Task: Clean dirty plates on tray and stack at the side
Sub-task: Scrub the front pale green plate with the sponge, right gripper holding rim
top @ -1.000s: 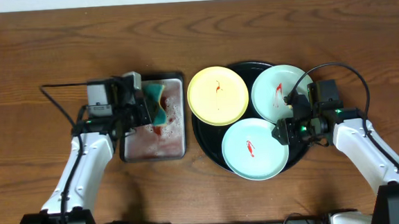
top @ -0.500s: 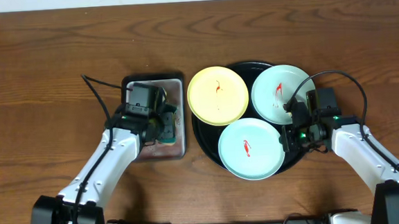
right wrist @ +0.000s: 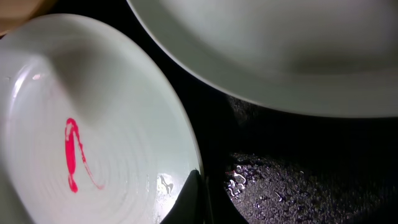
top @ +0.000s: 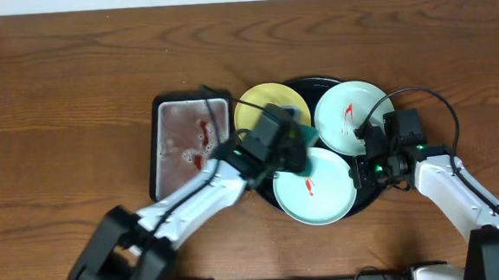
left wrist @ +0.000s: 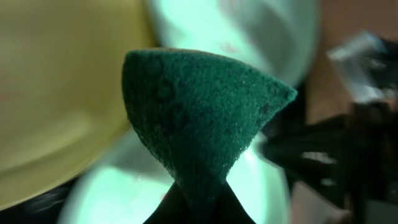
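**Sponge pinched in my left pincer, above the plates**

My left pincer (left wrist: 198,202) is closed tight on a teal sponge (left wrist: 199,124), which bulges up out of the grip and blocks the middle of that wrist's view. From overhead, the pincer hangs over the black tray (top: 315,81), where the yellow plate (top: 261,109) meets the near mint plate (top: 315,197). My left arm crosses the yellow plate and hides its lower right part.

All three plates lie on the black tray. The far mint plate (top: 350,116) carries a red streak, and so does the near one.

My right pincer (top: 358,170) sits at the near mint plate's right rim. In its wrist view, one dark finger (right wrist: 194,198) lies along that rim, above wet black tray floor. The pincer is shut, but I cannot tell whether it grips the rim.

A grey metal tray (top: 168,162), smeared red, lies just left of the black tray on the wooden table (top: 55,82).
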`<state>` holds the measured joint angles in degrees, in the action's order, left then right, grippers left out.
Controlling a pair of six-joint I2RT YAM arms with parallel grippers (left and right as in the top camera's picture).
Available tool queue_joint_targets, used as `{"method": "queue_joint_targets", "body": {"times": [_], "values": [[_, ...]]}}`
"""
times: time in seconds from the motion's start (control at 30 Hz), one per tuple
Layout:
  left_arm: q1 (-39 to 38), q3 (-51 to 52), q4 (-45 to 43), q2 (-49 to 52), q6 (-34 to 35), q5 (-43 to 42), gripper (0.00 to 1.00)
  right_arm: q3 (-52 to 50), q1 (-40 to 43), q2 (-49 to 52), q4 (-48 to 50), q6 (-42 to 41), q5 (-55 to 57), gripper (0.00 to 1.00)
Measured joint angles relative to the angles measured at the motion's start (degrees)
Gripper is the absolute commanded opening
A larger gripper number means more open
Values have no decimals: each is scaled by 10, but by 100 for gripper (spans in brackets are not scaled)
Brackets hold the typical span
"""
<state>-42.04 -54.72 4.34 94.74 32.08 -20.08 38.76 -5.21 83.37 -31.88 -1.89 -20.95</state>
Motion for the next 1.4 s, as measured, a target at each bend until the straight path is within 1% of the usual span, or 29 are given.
{"method": "queue_joint_targets", "body": {"times": [0.03, 0.13, 0.2, 0.27, 0.47, 0.6, 0.73, 0.83, 0.9, 1.0, 1.1, 1.17, 1.3, 1.4], "values": [[-21, -1, -21, 18, 15, -13, 8, 0, 0, 0, 0, 0, 0, 1], [-53, -1, -45, 49, 29, -23, 7, 0, 0, 0, 0, 0, 0, 1], [-61, -1, -40, 74, 37, -25, 7, 0, 0, 0, 0, 0, 0, 1], [-58, -2, -8, 82, 40, -18, 7, 0, 0, 0, -1, 0, -1, 1], [-27, -7, 52, 68, 29, 13, 7, 0, 0, 0, 0, 0, -7, 1], [-5, -7, 57, 24, 22, 37, 7, 0, 0, 0, 0, 0, -5, 1], [-20, -7, 28, -3, 21, 42, 7, 0, 0, 0, 0, 0, -4, 1], [-49, -7, 0, 6, 21, 42, 7, 0, 0, 0, 0, 0, -3, 1], [-71, -7, -20, 26, 20, 57, 7, 0, 0, 0, 0, 0, -2, 1], [-77, -7, -19, 70, 20, 91, 8, 0, 0, 0, 0, 0, -2, 1], [-67, -7, -17, 86, 15, 98, 7, 0, 0, 0, 0, 0, -4, 1], [-64, -7, -6, 85, 1, 99, 7, 0, 0, 0, 0, 0, -6, 1], [-58, -9, 59, 50, -14, 111, 7, 0, 0, 0, -2, 0, -7, 1], [-56, -9, 45, 15, -25, 119, 7, 0, 0, 0, -2, 0, -4, 1]]}}
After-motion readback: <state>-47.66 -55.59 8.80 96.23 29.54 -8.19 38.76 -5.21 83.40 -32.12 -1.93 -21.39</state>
